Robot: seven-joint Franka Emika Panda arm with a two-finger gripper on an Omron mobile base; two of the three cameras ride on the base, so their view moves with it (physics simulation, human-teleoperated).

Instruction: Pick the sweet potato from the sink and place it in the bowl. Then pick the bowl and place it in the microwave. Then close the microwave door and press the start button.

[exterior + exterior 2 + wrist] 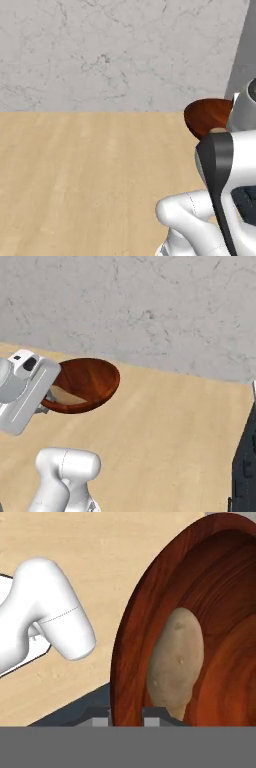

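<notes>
1. The bowl (92, 378), wide, shallow and glossy reddish-brown, appeared raised above the pale wooden counter (175, 431), in front of a grey marbled wall (150, 306).
2. The potato (176, 662), a tan tapered root, lay inside the bowl against its inner wall, just beside the rim.
3. The gripper (127, 713) straddled the bowl's rim: in the hand view one fingertip stood outside the wall and one inside, so it seemed to be pinching the rim.
4. Handling, as judged: the bowl looked stiff and smooth, probably slippery, and light enough for an edge pinch. Held by one side only, it would tend to tip about the fingers.
5. The potato looked firm and loose, free to roll or slide if the bowl tilted; carrying it level seemed wise.
6. The rim was the only part thin enough for a hold.
</notes>
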